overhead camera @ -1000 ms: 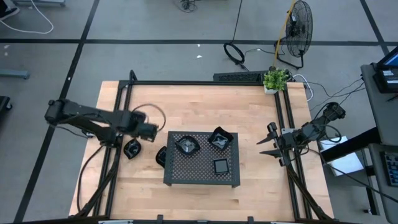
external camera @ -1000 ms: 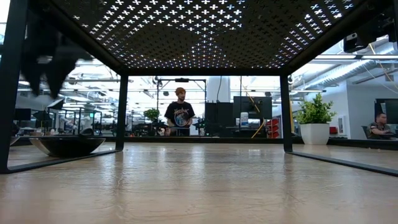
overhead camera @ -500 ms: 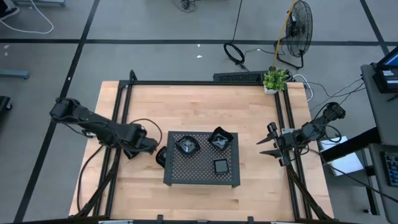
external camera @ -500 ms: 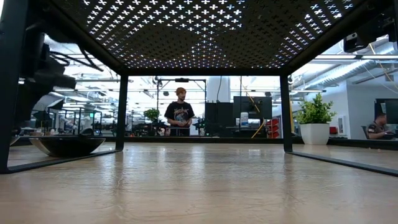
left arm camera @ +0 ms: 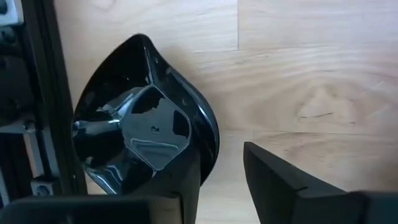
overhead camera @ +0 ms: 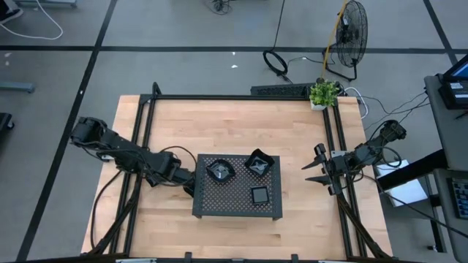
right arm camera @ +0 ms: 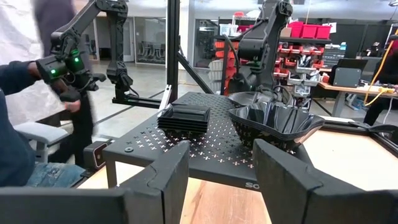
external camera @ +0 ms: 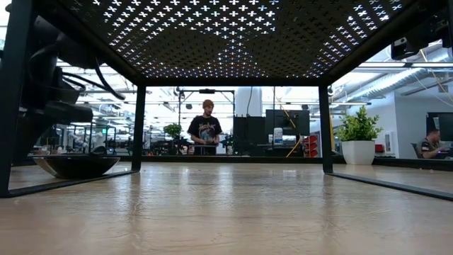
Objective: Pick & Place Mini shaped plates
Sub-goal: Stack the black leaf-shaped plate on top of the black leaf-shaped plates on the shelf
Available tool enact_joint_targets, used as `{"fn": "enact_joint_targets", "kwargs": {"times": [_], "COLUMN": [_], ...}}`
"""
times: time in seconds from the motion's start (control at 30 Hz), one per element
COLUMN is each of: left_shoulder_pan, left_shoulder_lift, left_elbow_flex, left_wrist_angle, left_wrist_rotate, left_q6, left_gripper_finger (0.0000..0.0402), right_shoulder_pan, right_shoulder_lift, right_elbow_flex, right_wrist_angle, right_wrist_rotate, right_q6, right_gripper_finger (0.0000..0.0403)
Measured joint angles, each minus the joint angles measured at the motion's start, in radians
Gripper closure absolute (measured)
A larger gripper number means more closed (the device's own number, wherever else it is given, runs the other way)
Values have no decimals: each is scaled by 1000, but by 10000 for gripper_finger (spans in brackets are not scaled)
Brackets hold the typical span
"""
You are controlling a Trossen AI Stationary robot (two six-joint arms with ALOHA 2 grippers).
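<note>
Left gripper (left arm camera: 221,171), fingers parted astride the rim of a mini shaped plate (left arm camera: 140,134) on the table beside the left rail, appears mid-pick; closing seems next.

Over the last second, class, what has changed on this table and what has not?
The left gripper has come down over the table's left side, its open fingers now straddling the rim of a black dish beside the left rail. The right gripper and the three dishes on the tray stayed put.
</note>
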Motion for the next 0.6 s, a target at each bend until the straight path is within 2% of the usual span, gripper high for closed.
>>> {"fn": "enact_joint_targets", "kwargs": {"times": [0.23,0.47,0.6], "left_shoulder_pan": [0,13,34], "left_shoulder_lift": [4,4,4], "left_elbow_flex": [0,0,0], "left_wrist_angle": [34,158,177], "left_wrist_rotate": [-9,-104,-194], "left_q6": [-19,63,124], "left_gripper_finger": [289,291,291], "right_shoulder_pan": [0,0,0], "right_shoulder_lift": [0,0,0], "right_elbow_flex": [0,0,0], "right_wrist_angle": [0,0,0], "right_wrist_rotate": [0,0,0], "right_q6": [0,0,0], "right_gripper_finger": [238,238,238]}}
